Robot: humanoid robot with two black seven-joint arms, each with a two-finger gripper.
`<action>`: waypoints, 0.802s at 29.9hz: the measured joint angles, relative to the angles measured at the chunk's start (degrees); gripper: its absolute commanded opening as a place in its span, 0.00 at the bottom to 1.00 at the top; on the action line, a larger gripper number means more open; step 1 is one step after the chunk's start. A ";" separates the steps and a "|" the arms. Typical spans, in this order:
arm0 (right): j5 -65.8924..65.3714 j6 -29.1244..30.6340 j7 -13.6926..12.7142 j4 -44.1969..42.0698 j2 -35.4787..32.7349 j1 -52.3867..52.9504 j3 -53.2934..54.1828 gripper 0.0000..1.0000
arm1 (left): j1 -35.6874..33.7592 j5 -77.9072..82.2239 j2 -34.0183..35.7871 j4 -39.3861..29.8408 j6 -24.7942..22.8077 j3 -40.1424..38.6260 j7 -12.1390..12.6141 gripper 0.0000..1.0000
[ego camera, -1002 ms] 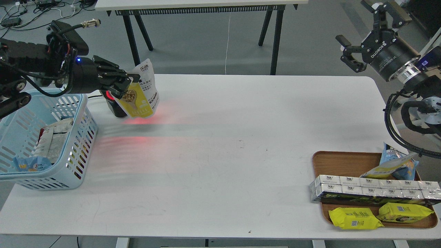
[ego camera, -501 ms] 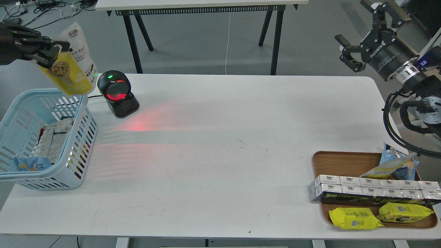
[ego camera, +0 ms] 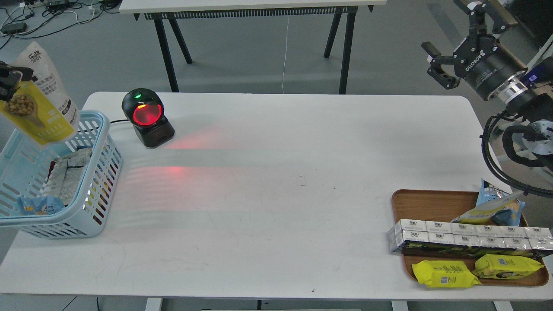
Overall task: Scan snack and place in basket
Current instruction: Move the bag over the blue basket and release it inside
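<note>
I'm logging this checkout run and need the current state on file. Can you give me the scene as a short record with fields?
snack: yellow pouch, held up over the basket's far left corner
left gripper: at the frame's left edge, clamped on the pouch
right gripper: raised at upper right, open, holding nothing
basket: light blue, already holds other packets
scanner: black, red window lit, green light on top
tray: brown, holds boxes and yellow packets
</note>
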 measured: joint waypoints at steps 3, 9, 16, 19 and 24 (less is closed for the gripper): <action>0.00 0.00 -0.01 0.10 0.00 0.00 0.00 0.99 | 1.82 0.48 -0.14 0.06 0.00 0.07 0.00 0.02; 0.00 0.00 -0.02 0.27 -0.26 0.00 0.00 0.99 | 4.30 0.54 -0.59 0.50 0.00 0.09 0.00 0.03; 0.00 0.00 -0.02 0.34 -0.38 0.00 0.00 0.99 | 5.03 0.54 -1.63 0.79 0.00 0.11 0.00 0.13; 0.00 0.00 -0.02 0.38 -0.49 0.00 0.00 0.99 | 5.06 0.50 -2.35 0.83 0.00 0.13 0.00 0.36; 0.00 0.00 -0.02 0.44 -0.52 0.00 -0.02 0.99 | 5.04 0.29 -3.66 0.89 0.00 -0.29 0.00 0.77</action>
